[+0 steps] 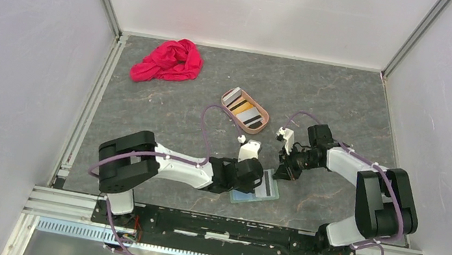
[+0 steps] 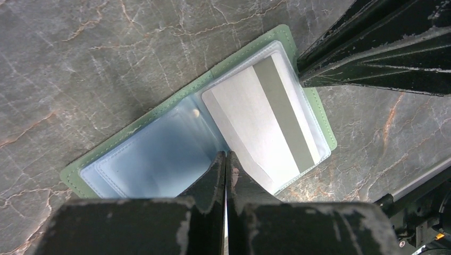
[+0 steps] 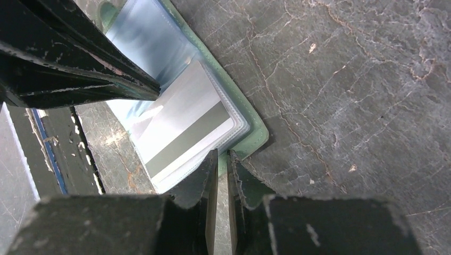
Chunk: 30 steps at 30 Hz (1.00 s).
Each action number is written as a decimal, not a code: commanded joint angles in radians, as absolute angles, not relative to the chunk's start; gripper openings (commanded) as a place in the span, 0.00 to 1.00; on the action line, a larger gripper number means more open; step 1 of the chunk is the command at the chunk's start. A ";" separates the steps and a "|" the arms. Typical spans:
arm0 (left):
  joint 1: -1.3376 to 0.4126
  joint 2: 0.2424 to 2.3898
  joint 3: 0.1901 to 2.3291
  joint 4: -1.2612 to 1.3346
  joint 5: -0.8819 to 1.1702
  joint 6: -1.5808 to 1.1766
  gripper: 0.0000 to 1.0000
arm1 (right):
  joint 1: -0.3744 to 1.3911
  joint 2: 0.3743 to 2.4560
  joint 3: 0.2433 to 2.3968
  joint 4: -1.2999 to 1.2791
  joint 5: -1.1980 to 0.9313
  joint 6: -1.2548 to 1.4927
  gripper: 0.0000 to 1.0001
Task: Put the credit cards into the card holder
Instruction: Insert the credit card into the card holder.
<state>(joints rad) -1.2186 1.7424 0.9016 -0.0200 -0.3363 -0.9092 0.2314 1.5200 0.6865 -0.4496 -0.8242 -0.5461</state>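
Note:
The card holder point(image 1: 255, 189) lies open near the table's front, green rim point(image 3: 256, 134) around light blue pockets point(image 2: 149, 159). A white credit card with a grey stripe point(image 2: 260, 122) point(image 3: 181, 127) sits in its right clear pocket. My left gripper point(image 1: 251, 183) point(image 2: 226, 154) is shut with nothing between its fingers, its tips at the holder's middle fold. My right gripper point(image 1: 284, 173) point(image 3: 223, 153) stands at the holder's outer right edge, jaws closed to a thin slit on the green rim. More credit cards point(image 1: 244, 107), orange, grey and white, lie further back.
The spare cards rest in a pinkish-tan oval tray point(image 1: 266, 117) behind the grippers. A red cloth point(image 1: 168, 61) is bunched at the back left. White walls and metal rails enclose the grey marbled table point(image 1: 351, 107).

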 commanded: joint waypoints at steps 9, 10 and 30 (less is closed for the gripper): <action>-1.214 1.733 0.889 0.108 -0.279 -0.887 0.02 | 0.248 1.536 0.698 -0.431 -0.827 -0.540 0.17; -1.211 1.727 0.877 0.126 -0.274 -0.892 0.02 | 0.248 1.535 0.698 -0.431 -0.832 -0.541 0.17; -1.186 1.130 0.418 0.351 -0.397 -0.879 0.71 | 0.098 1.409 0.686 -0.488 -0.980 -0.614 0.52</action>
